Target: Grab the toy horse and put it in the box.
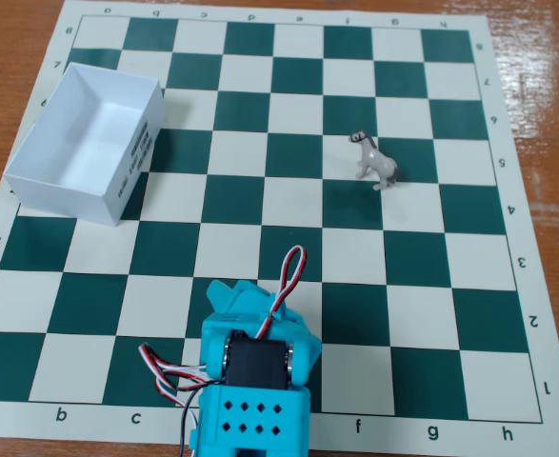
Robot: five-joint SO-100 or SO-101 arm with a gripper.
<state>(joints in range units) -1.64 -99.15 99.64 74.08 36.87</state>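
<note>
My arm (252,381) sits low at bottom centre of fixed view, turquoise, wires looped over top. My gripper hidden under arm body: cannot tell whether spread or pressed together. Toy horse (375,161) stands upright on chessboard (431,286), right of centre, well apart from me. Box (46,181) open-topped at left edge, text on side.

Glossy plastic horse (375,160) on a matt printed board (260,200). Thin white card box (89,148). Varnished wood table (546,114).
</note>
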